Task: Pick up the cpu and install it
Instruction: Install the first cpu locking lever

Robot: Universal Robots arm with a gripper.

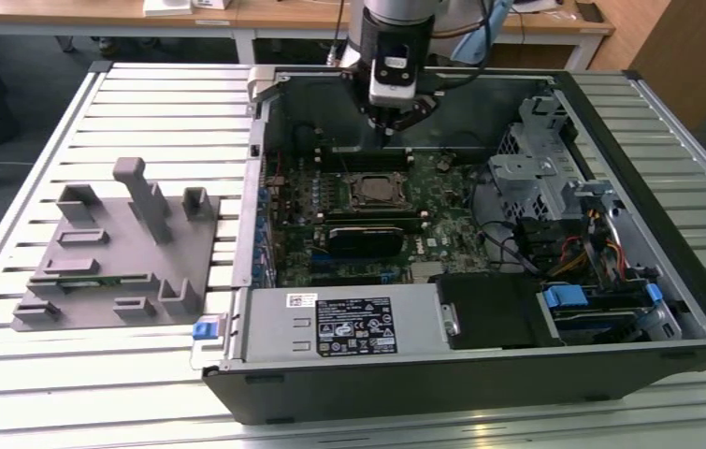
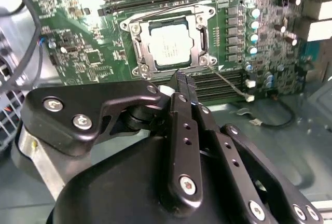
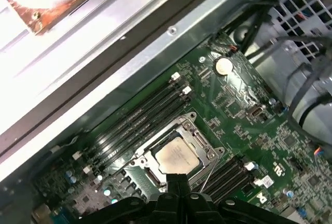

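Note:
The cpu [image 2: 169,44], a small square chip with a pale silver top, lies flat in its socket on the green motherboard [image 2: 83,53]. The socket's metal frame stands around it. In the first wrist view the cpu [image 3: 177,156] sits between rows of black memory slots [image 3: 140,115]. My gripper [image 2: 181,80] hovers above the board, just beside the socket, with its black fingers pressed together and nothing between them. In the exterior view the gripper [image 1: 393,122] hangs over the back of the open computer case, above the cpu [image 1: 371,190].
A grey plastic fixture [image 1: 116,253] on the slatted table at the exterior view's left holds a green memory stick [image 1: 84,278]. Inside the case are a labelled power supply [image 1: 346,323], a metal drive cage [image 1: 553,173] and loose cables [image 1: 590,248].

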